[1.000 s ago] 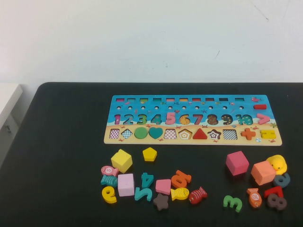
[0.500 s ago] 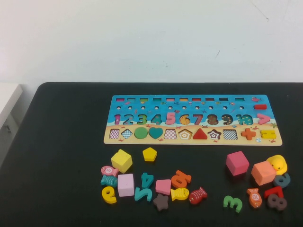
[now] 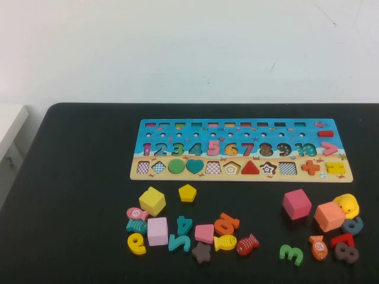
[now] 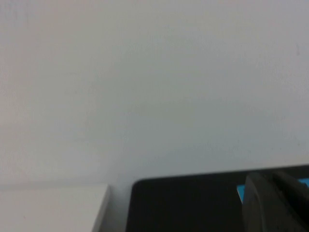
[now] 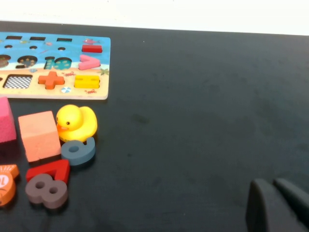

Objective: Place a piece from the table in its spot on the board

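The blue and beige shape board (image 3: 237,127) lies flat at the back of the black table. Loose pieces lie in front of it: a yellow pentagon (image 3: 187,192), a yellow cube (image 3: 152,200), a pink cube (image 3: 296,203), a salmon cube (image 3: 328,216) and a green 3 (image 3: 291,254). Neither arm shows in the high view. My left gripper (image 4: 271,176) is shut and empty, in front of the table's left part, with a corner of the board (image 4: 240,191) behind it. My right gripper (image 5: 271,183) is shut and empty over bare table, to the right of the pieces.
A yellow duck (image 5: 77,122), a grey 6 (image 5: 78,150), a red 7 (image 5: 50,170) and a brown 8 (image 5: 46,190) lie at the right group. Fish, numbers and a star cluster at front left (image 3: 201,252). A white surface (image 3: 9,127) adjoins the table's left edge.
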